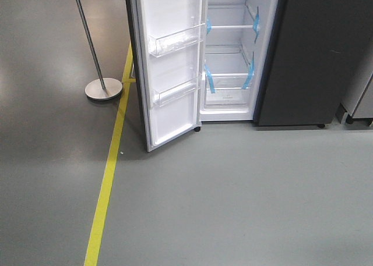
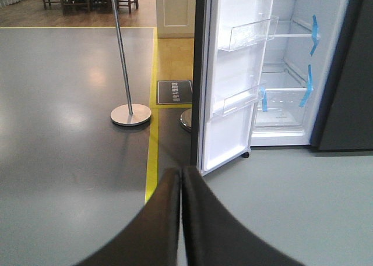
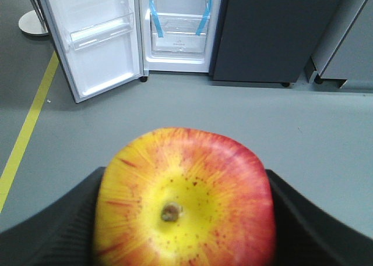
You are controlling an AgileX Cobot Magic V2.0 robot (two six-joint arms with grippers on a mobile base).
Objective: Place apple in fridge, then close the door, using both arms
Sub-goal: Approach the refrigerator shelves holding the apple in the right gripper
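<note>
The apple (image 3: pixel 185 199), red with a yellow stem dimple, fills the bottom of the right wrist view, and my right gripper (image 3: pixel 183 219) is shut on it, one black finger on each side. The fridge (image 1: pixel 230 56) stands ahead with its white inside, glass shelves and blue tape strips showing. Its door (image 1: pixel 169 62) hangs open to the left, white inside with clear bins. My left gripper (image 2: pixel 182 178) is shut with nothing in it, its tips pointing at the floor before the door's (image 2: pixel 230 85) lower edge. Neither gripper shows in the front view.
A metal post on a round base (image 1: pixel 104 89) stands left of the door. A yellow floor line (image 1: pixel 111 173) runs toward the fridge. The other dark grey door (image 1: pixel 315 56) is closed on the right, with a grey cabinet (image 1: pixel 361 97) beyond it.
</note>
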